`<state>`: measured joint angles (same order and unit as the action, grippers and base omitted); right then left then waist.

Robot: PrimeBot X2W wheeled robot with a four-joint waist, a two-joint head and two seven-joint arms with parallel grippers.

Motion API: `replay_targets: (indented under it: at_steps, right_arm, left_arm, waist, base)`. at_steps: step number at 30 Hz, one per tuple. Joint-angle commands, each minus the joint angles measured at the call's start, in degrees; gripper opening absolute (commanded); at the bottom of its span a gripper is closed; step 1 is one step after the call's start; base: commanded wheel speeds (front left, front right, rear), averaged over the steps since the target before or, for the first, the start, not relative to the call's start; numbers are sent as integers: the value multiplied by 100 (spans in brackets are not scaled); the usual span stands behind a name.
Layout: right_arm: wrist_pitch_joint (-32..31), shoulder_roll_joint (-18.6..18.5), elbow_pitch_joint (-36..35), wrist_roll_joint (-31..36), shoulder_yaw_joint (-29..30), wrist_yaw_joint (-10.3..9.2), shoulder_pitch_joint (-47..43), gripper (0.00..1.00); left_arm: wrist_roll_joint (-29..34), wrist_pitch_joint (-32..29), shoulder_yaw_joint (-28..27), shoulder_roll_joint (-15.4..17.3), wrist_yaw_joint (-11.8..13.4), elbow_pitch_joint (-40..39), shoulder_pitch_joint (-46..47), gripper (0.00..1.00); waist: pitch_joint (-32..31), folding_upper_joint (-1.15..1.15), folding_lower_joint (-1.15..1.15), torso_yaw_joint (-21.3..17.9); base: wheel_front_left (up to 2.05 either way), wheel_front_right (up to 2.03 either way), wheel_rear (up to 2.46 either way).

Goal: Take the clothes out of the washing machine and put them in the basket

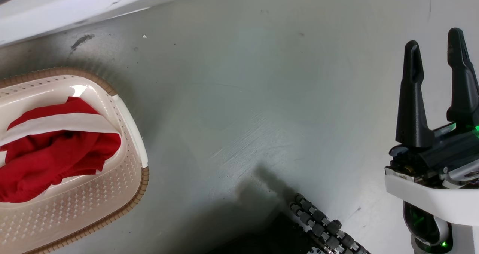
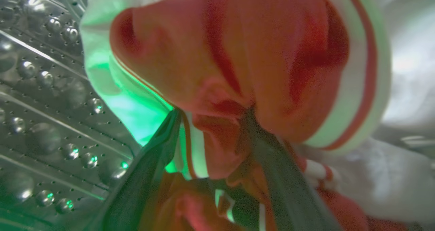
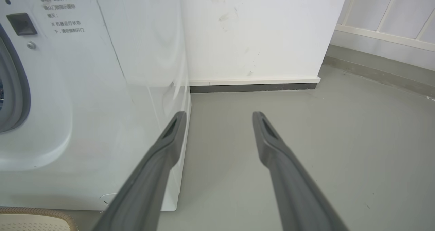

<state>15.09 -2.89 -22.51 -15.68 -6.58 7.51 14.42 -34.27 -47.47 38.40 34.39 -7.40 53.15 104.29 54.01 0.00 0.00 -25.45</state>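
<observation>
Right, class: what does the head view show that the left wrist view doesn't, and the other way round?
Head view, not left wrist: the basket on the grey floor, red clothes inside it, and the right gripper open, holding nothing. Left wrist, not head: the perforated steel drum and the left gripper, fingers either side of a red and white garment; it is open, not gripping. Both: red fabric with white stripes.

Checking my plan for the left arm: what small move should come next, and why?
Probably shut the left gripper: its fingers look spread, with red clothes bunched between them inside the drum, so closing should catch them for pulling out.
</observation>
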Motion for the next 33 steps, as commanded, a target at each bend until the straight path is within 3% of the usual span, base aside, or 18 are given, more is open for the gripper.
replay_targets:
  at_steps: [1, 5, 6, 7, 19, 33]
  right_arm:
    - [11, 3, -27, -38, 11, -4, 84, 100]
    - [11, 2, -6, -59, 8, -4, 112, 100]
    - [11, 3, -3, -66, 12, -4, 111, 100]
    - [11, 3, 3, -77, 11, -4, 111, 100]
    - [11, 3, 80, 64, 65, -4, 74, 100]
    - [11, 2, 271, 336, 104, -4, -99, 100]
  left_arm:
    - [14, -17, 102, -38, -2, 86, -26, 100]
    - [1, 75, 247, -57, -2, 203, 14, 100]
    - [-4, 114, 295, -56, -2, 213, 25, 36]
    - [-38, 182, 299, -44, -2, 226, 49, 0]
    - [-249, 1154, 525, -48, -3, 367, 67, 0]
    - [-687, 3320, 966, 185, -3, 346, -845, 0]
  waist:
    - [35, 0, 0, 1]
    - [76, 0, 0, -3]
    - [80, 0, 0, -4]
    - [82, 0, 0, -10]
    - [-231, 0, 0, 130]
    - [-1103, 0, 0, 518]
  base:
    - [0, 0, 0]
    - [0, 0, 0]
    - [0, 0, 0]
    - [0, 0, 0]
    - [0, 0, 0]
    - [0, 0, 0]
